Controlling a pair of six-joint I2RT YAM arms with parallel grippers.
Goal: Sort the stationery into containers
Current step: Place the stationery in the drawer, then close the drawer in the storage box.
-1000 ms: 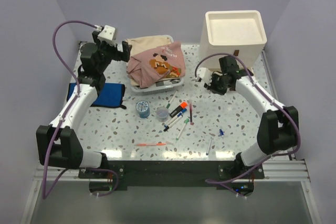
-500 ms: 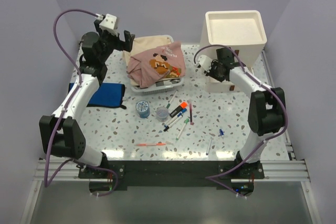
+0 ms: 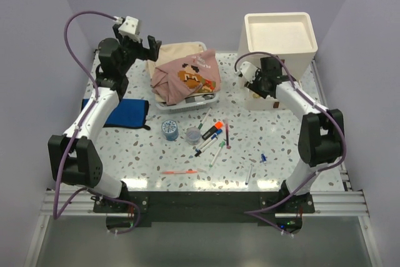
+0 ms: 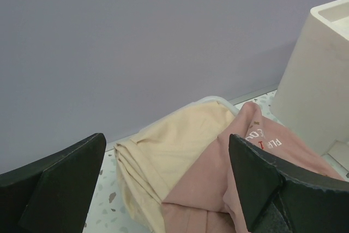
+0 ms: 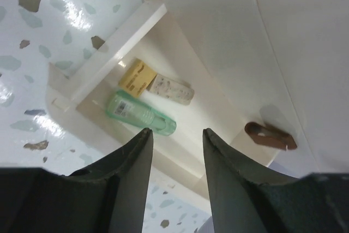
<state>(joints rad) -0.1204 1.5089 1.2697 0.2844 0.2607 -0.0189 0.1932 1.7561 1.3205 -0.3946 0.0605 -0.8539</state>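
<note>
Drawer (image 5: 103, 69): open, holds green tube (image 5: 140, 114), yellow eraser (image 5: 136, 78), white eraser (image 5: 170, 89). Right gripper (image 5: 177, 135): above it, fingers parted, empty. Left gripper (image 4: 166, 148) (over clothes (image 4: 180, 189)): spread wide, empty.

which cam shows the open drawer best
Right wrist: it looks straight into the open drawer, with a green item and a yellow-and-beige one inside. In top external the right arm hides most of it. Left wrist shows only the unit's side wall, no drawer.

Plain lavender walls (image 3: 187, 4) on three sides, speckled white terrazzo tabletop (image 3: 284, 139), aluminium rail (image 3: 350, 202) at near edge, possibly grey floor (image 3: 200, 245) below.
</note>
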